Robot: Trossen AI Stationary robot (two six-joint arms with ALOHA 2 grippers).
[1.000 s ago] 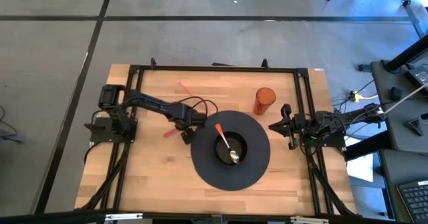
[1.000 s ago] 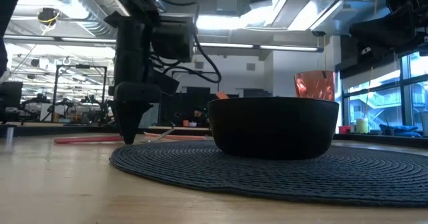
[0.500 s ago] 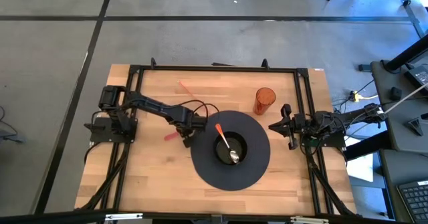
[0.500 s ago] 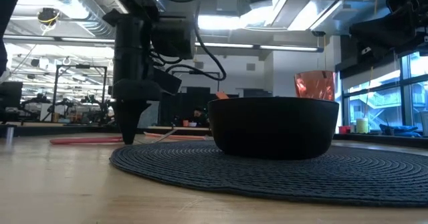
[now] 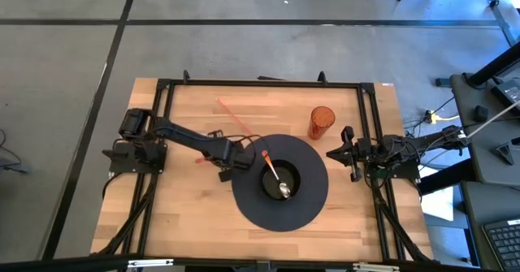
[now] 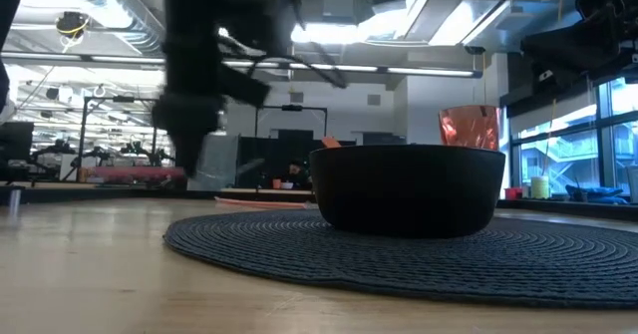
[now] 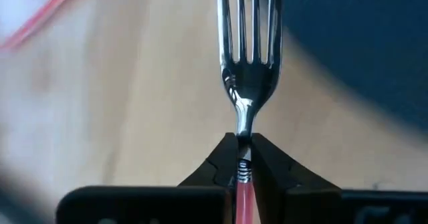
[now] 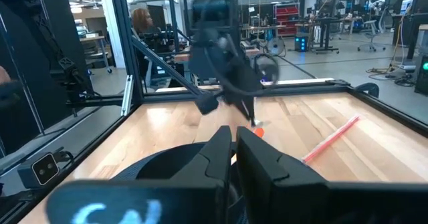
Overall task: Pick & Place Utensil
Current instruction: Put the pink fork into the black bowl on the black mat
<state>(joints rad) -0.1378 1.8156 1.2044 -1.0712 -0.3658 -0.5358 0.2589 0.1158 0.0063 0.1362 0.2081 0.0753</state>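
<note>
A fork [image 7: 247, 57] with metal tines and a pink handle [image 5: 202, 159] hangs just left of the round dark mat [image 5: 280, 215], with my left gripper [image 5: 230, 162] shut on it. In the low view the handle [image 6: 135, 172] floats above the wood. A black bowl [image 6: 409, 189] stands on the mat, and an orange-handled spoon [image 5: 273, 173] lies in it. My right gripper [image 5: 345, 153] waits shut at the table's right edge, touching nothing. My left gripper pinches the fork's thin neck [image 7: 245, 132], where the metal meets the pink handle, between its two fingers. The fingers [image 7: 224, 158] come steeply from above and lie across the fork. The fork is lifted clear of the table, roughly level.
A second pink utensil [image 5: 231, 114] lies on the wood toward the far edge. An orange tumbler [image 5: 322, 122] stands at the far right of the mat. A black frame [image 5: 260, 83] borders the table.
My left gripper has risen and shifted a little toward the near edge, turning as it went. The fork's pink handle, which lay on the table, now hangs clear above it.
</note>
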